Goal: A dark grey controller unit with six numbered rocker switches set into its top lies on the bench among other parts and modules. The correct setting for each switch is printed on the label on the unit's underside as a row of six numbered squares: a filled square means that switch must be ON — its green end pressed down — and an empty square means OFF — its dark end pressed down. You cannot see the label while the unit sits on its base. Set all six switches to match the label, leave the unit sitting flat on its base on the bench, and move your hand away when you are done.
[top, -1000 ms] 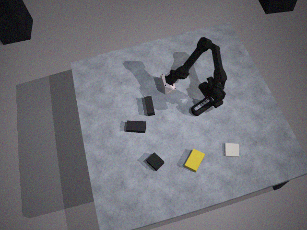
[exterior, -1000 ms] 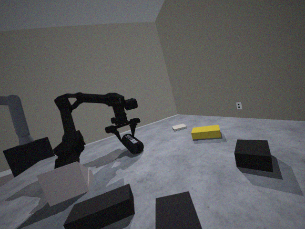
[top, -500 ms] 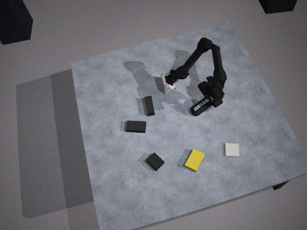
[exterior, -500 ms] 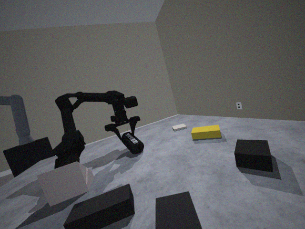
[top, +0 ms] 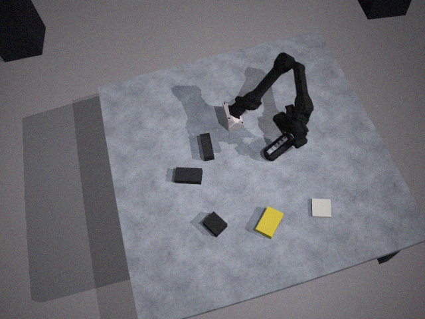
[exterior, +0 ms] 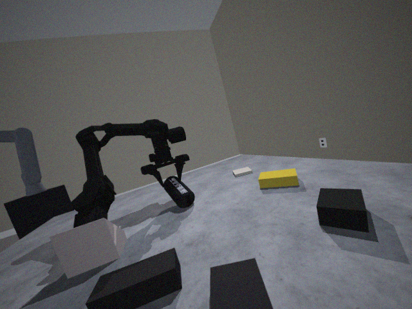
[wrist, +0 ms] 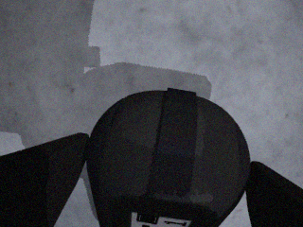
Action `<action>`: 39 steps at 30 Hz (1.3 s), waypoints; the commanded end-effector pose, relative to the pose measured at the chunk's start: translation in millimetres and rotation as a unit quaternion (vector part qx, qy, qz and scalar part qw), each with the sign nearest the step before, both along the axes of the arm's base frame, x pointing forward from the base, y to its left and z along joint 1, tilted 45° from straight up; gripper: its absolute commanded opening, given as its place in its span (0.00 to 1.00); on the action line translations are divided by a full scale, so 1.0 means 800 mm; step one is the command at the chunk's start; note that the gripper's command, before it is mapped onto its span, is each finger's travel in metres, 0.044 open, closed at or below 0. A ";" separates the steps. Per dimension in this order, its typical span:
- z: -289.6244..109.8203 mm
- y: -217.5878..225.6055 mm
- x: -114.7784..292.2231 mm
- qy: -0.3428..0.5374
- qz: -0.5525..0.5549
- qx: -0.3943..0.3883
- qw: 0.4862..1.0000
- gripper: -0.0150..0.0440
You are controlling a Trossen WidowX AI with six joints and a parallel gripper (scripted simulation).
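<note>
The dark grey controller unit (top: 274,150) (exterior: 181,196) (wrist: 167,151) is turned underside up and tilted. Its far end rests on the bench (top: 342,154) and its near end is raised between my fingers. Its white label (top: 278,145) (exterior: 177,187) with numbered squares faces up; the squares are too small to read in full. My gripper (top: 287,137) (exterior: 169,179) (wrist: 169,159) straddles the raised end, one finger against each side, shut on the unit. The switches are hidden on the downward face.
A pale wedge block (top: 233,118) (exterior: 86,246) sits by the arm's base. Three dark blocks (top: 206,146) (top: 187,175) (top: 214,223) lie to the left and front. A yellow block (top: 269,221) (exterior: 279,177) and a white tile (top: 321,207) (exterior: 242,171) lie nearer the front edge.
</note>
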State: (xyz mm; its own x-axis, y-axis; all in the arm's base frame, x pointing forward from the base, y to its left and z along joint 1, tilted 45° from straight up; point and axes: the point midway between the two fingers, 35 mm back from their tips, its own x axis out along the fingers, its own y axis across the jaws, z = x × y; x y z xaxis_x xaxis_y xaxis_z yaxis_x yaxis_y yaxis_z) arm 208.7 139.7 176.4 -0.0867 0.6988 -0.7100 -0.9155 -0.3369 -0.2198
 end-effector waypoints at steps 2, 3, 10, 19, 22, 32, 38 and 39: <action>0.003 -0.007 0.005 -0.005 -0.003 0.000 1.000 0.82; 0.003 -0.007 0.006 -0.004 -0.003 0.000 1.000 0.82; 0.003 -0.014 0.008 -0.004 -0.003 0.000 1.000 0.82; 0.004 -0.023 0.011 -0.004 -0.003 0.000 1.000 0.82; 0.004 -0.026 0.012 -0.004 -0.003 0.000 1.000 0.82; 0.004 -0.035 0.016 -0.004 -0.003 -0.001 1.000 0.82; 0.003 -0.041 0.018 -0.004 -0.003 -0.001 1.000 0.82; 0.003 -0.042 0.018 -0.004 -0.003 -0.001 1.000 0.82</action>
